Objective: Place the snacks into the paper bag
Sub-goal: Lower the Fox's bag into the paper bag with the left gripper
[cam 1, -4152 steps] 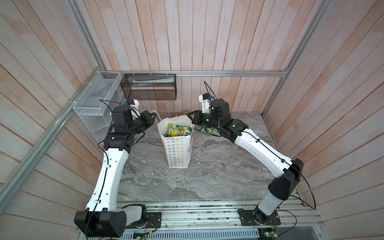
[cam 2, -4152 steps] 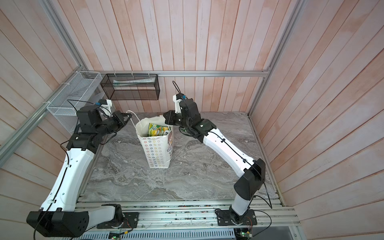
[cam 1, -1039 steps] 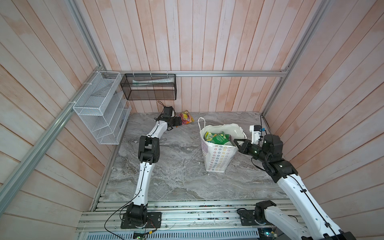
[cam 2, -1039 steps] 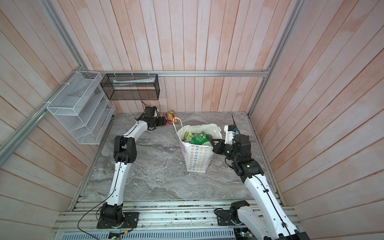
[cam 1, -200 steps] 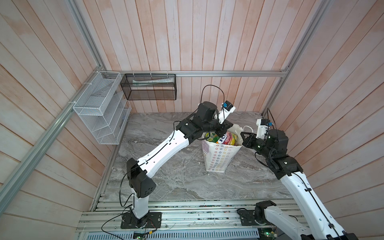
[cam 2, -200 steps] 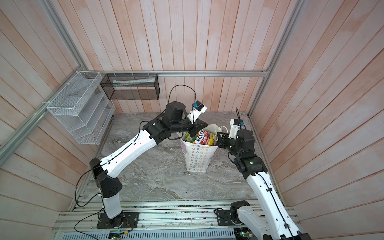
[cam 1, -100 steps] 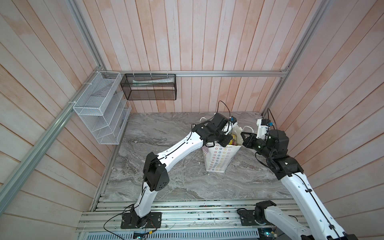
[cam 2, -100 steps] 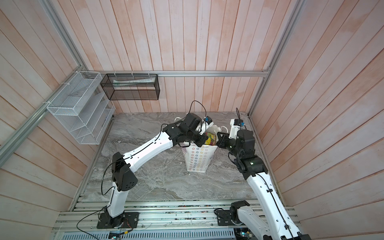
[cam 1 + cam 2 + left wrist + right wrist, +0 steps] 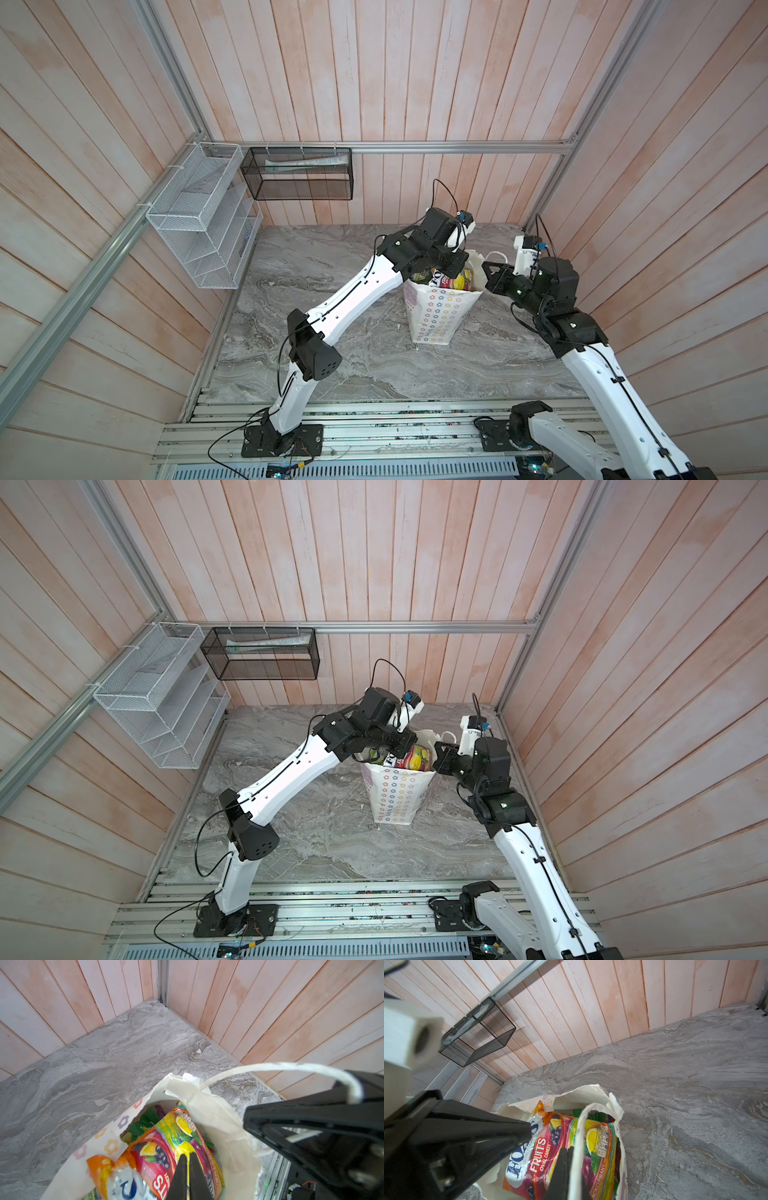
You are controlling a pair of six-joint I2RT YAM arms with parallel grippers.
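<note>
my left fingers [image 9: 185, 1164] are drawn so close that only a sliver shows between them, and they point down into the open mouth of the paper bag [image 9: 436, 320]; their tips sit against a glossy fox's fruits packet [image 9: 542, 1147], orange, pink and yellow, which lies tilted on top of the other snacks [image 9: 145, 1124]; whether i pinch that packet or only touch it i cannot tell; under it i can make out green wrappers and a scrap of purple, all inside the bag and below its ragged rim; my right fingers [image 9: 566, 1159] are clamped on the bag's white cord handle [image 9: 270, 1066], which arches up from the rim on my right side and runs into their grip; in both top views the bag stands upright on the grey marbled counter [image 9: 332, 266], near the middle, slightly to the right; my left arm reaches across from the left over its mouth, and my right wrist hangs just beside its right edge; rows of small coloured flowers run down the side of the bag that faces the cameras; well apart from the bag, a white wire rack [image 9: 199, 232] hangs on the left wall, and a black mesh basket [image 9: 299, 174] hangs on the back wall just beside it
</note>
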